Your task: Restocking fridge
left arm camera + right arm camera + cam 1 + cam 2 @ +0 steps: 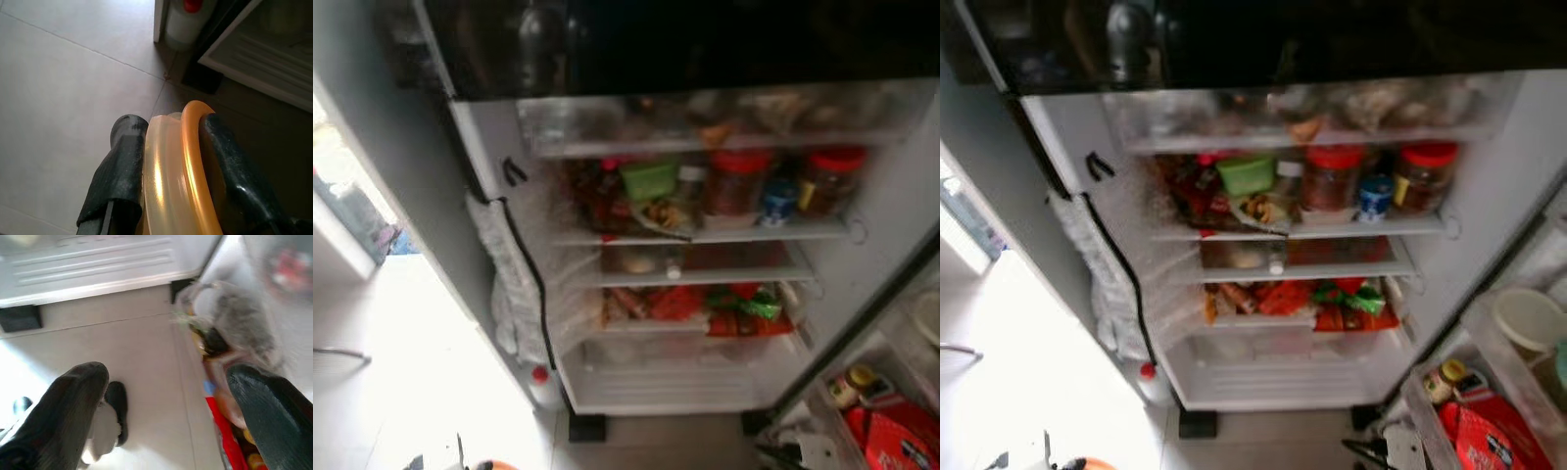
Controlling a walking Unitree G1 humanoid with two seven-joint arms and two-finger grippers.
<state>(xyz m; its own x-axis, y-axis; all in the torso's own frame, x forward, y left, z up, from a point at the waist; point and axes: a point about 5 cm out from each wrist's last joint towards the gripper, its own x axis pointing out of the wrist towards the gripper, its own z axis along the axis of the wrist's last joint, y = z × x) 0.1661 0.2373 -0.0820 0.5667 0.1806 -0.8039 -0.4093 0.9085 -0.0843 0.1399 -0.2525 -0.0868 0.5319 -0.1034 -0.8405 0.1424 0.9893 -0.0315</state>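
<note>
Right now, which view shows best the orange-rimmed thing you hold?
Left wrist view: the orange rim sits close up, clamped in the left gripper. The eye views catch just an orange sliver at the bottom edge.

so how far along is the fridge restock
So far: the fridge stands open, its shelves already crowded with red-lidded jars and packets.
In hand: the left gripper is shut on an orange-rimmed container above the floor.
Left: shelving it; the right gripper is open, holding nothing.
</note>
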